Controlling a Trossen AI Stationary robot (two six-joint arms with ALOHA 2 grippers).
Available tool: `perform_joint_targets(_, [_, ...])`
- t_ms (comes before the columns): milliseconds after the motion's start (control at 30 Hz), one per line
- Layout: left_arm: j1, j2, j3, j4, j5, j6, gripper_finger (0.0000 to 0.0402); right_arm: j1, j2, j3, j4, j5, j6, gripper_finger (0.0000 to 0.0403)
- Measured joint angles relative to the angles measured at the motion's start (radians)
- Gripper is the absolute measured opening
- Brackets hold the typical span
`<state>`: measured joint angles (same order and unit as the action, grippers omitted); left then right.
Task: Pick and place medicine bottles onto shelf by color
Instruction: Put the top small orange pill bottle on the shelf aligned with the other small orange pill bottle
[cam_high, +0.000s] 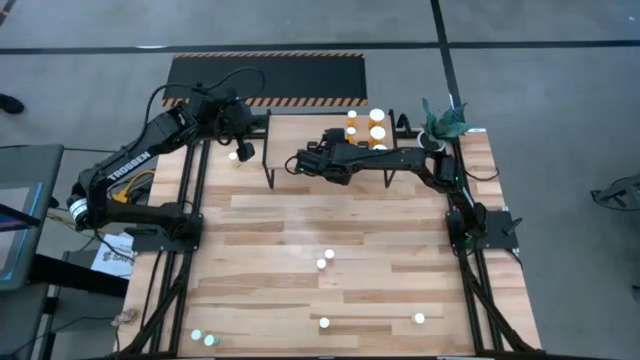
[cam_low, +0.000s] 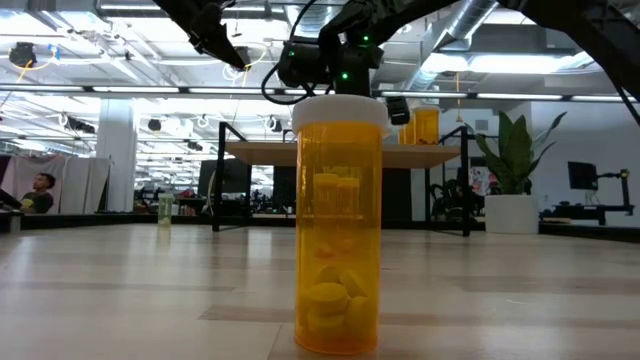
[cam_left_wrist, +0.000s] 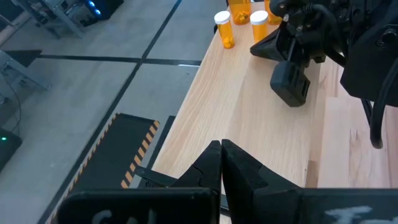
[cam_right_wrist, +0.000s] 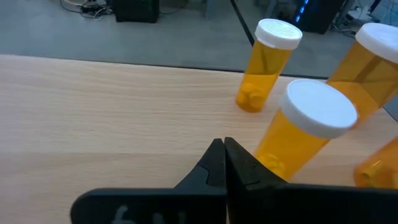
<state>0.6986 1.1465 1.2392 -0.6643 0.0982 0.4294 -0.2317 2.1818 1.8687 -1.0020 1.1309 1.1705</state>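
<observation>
Both arms hover over the small light-wood shelf with thin black legs at the far side of the plank table, and neither carries anything. The right gripper has its jaws pressed together, empty, just beside the orange pill bottles with white round caps that stand on the shelf's right end. The left gripper is likewise closed and empty, above the shelf's left end.

The step in hand looks like going back for another bottle. Done well, the nearer arm would rise clear of the standing bottles first, since a sideways sweep could topple them, then spread its fingers before descending.

At least 6 bottles wait on the near half of the table: 2 close together mid-table, 2 farther forward and 2 greenish ones at the near left edge. From above each shows only its round cap, so their long axes appear vertical, caps up. The orange bottle with pills inside in the low view stands upright too. A level side grip on the body should suit.
</observation>
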Motion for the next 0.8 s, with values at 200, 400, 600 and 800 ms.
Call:
perform_joint_targets(200, [0.000, 0.000, 0.000, 0.000, 0.000, 0.000, 0.0000, -0.008, 0.000, 0.000, -0.023, 0.000, 0.013, 0.0004])
perform_joint_targets(400, [0.000, 0.000, 0.000, 0.000, 0.000, 0.000, 0.0000, -0.015, 0.000, 0.000, -0.041, 0.000, 0.033, 0.0004])
perform_joint_targets(600, [0.000, 0.000, 0.000, 0.000, 0.000, 0.000, 0.0000, -0.025, 0.000, 0.000, -0.061, -0.001, 0.036, 0.0004])
perform_joint_targets(800, [0.000, 0.000, 0.000, 0.000, 0.000, 0.000, 0.0000, -0.027, 0.000, 0.000, -0.050, -0.002, 0.036, 0.0004])
